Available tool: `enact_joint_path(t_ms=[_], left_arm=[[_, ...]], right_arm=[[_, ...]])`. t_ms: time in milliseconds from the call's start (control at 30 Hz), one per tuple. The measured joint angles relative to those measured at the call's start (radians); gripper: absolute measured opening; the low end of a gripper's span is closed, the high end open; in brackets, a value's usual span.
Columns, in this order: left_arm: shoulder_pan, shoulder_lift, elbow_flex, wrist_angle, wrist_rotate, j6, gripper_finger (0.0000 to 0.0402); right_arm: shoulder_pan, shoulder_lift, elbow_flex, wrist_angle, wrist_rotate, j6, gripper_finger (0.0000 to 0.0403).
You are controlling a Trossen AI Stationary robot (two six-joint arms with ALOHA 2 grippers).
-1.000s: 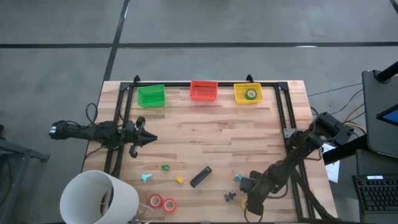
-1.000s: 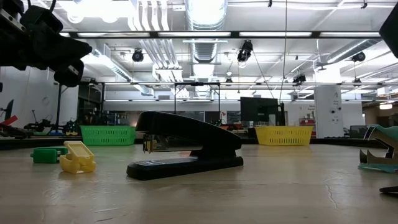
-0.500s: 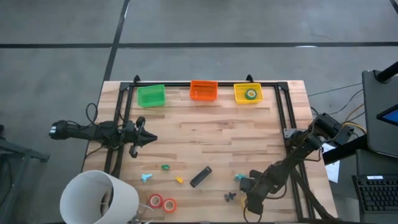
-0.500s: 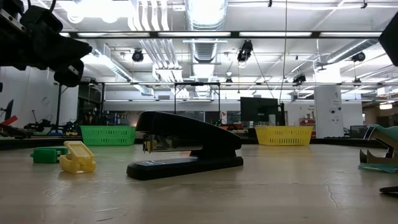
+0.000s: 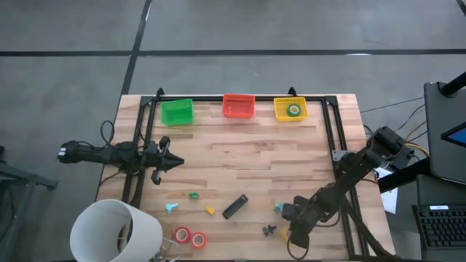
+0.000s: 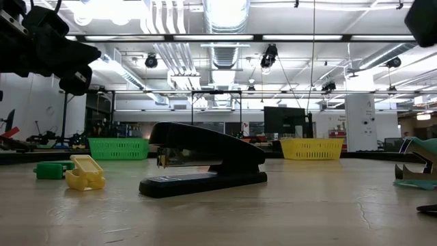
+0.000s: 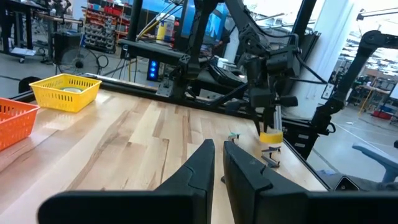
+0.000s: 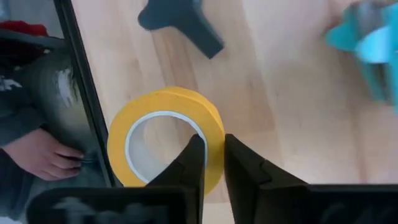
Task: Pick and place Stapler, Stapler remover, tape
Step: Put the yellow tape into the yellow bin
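Since a second ago, right gripper (image 8: pixel 211 158) has pinched yellow tape (image 8: pixel 165 134); left gripper (image 7: pixel 217 163) pressed together.

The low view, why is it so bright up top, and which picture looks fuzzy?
Low view: ceiling lights glare white, so the stapler looks dark against them. Right wrist view: the teal piece at the edge is blurred, while the yellow tape looks sharper.

I take the black bar-shaped stapler (image 5: pixel 234 207) as my landmark. Left of it lie the small yellow piece (image 5: pixel 210 211) and two red-orange tape rolls (image 5: pixel 189 236). Right of it lies the dark claw-shaped remover (image 5: pixel 270 231). Three plastic baskets (image 5: pixel 238 106) stand far behind it.
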Motion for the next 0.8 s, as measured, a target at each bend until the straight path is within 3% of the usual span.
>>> enact_joint_path(t_ms=[200, 433, 700, 800], left_arm=[[0.000, 0.001, 0.000, 0.000, 0.000, 0.000, 0.0037], [0.000, 0.002, 0.000, 0.000, 0.000, 0.000, 0.0037], [0.000, 0.003, 0.000, 0.000, 0.000, 0.000, 0.0037], [0.000, 0.003, 0.000, 0.000, 0.000, 0.000, 0.0037]], right_arm=[[-0.050, -0.095, 0.016, -0.134, 0.087, -0.045, 0.0041], [-0.174, -0.285, 0.051, -0.411, 0.299, -0.149, 0.0042], [-0.444, -0.531, 0.077, -0.523, 0.578, -0.305, 0.0045], [-0.595, -0.596, 0.080, -0.521, 0.602, -0.356, 0.0044]])
